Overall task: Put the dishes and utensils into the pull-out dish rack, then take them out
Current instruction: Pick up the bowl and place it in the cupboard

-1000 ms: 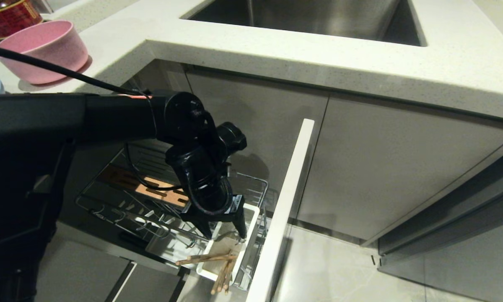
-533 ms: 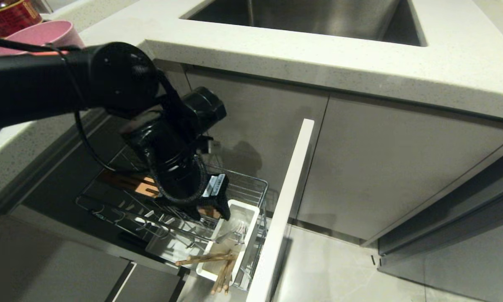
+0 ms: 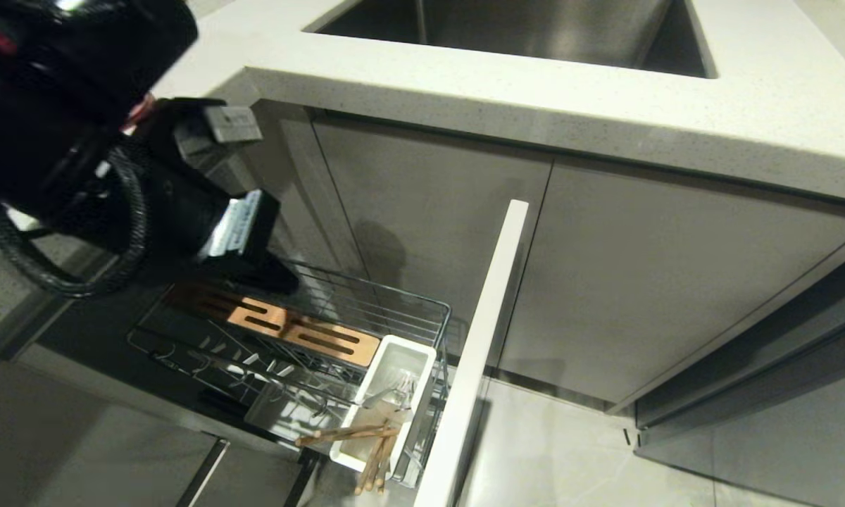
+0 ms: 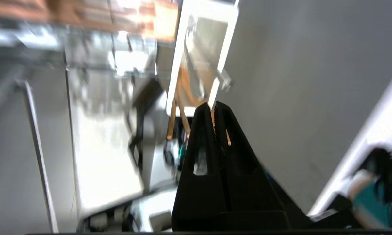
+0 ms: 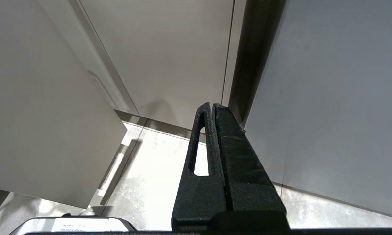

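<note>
The pull-out dish rack stands drawn out below the counter, with its slotted wooden strip and white front panel. Its white utensil cup holds the silver fork and the wooden chopsticks, which lean out over the near rim. My left gripper hangs shut and empty above the rack's far left side, well clear of the cup. In the left wrist view the shut left gripper points toward the cup. The dishes are hidden behind my left arm. My right gripper is shut and empty, low by the cabinets.
The speckled countertop overhangs the rack, with the steel sink set into it. Grey cabinet doors close the right side. Pale floor tiles lie beyond the front panel.
My left gripper lifted out of the utensil cup, swung up and to the left, and closed from open. The fork stays in the cup. My arm now covers the pink bowl.
</note>
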You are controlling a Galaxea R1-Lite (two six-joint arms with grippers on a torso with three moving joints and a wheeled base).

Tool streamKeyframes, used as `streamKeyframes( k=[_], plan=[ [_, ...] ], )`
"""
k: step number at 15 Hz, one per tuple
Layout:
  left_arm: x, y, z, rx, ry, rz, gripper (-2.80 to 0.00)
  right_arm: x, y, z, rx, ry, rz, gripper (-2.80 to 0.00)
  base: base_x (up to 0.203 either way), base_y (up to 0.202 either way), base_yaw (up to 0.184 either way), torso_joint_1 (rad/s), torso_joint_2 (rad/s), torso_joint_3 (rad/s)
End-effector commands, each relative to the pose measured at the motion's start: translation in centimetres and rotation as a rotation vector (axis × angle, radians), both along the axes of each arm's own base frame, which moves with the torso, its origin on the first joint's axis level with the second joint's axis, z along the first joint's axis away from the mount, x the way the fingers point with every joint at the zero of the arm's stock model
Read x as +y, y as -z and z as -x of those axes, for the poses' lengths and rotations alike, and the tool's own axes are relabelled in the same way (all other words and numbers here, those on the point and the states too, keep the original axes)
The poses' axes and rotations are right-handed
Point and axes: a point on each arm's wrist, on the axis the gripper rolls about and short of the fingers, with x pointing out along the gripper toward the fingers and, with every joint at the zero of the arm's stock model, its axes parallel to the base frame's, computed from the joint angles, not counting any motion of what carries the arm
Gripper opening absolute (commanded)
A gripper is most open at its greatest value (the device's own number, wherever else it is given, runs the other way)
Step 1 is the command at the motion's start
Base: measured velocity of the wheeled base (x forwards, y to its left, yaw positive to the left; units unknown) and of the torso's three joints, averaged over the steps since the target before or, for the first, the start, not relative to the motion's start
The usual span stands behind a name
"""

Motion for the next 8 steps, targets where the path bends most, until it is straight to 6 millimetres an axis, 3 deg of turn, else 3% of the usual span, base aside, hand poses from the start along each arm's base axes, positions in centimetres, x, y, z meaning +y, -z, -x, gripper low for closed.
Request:
streamKeyframes(
  k=[1, 5, 7, 8],
  plan=[
    [3.4, -3.4, 4.1, -0.182, -0.053, 0.088, -2.80, 0.0, 0.7, -0.2, 0.024, -0.001, 0.000, -2.80, 0.000, 0.000, 0.000, 0.000, 0.00, 0.000],
    [8.0, -7.1, 8.6, -0.466, -0.195, 0.219, -2.80, 0.0, 0.7, -0.2, 0.024, -0.001, 0.000, -2.80, 0.000, 0.000, 0.000, 0.000, 0.00, 0.000],
    [9.2, -8.6, 9.5, -0.654, -0.198, 0.182, -2.80, 0.0, 0.7, -0.2, 0.024, -0.001, 0.000, -2.80, 0.000, 0.000, 0.000, 0.000, 0.00, 0.000],
    [9.7, -9.2, 9.7, -0.736, -0.202, 0.129, 0.00, 0.0, 0.7, -0.2, 0.024, -0.001, 0.000, -2.80, 0.000, 0.000, 0.000, 0.000, 0.00, 0.000]
  ],
)
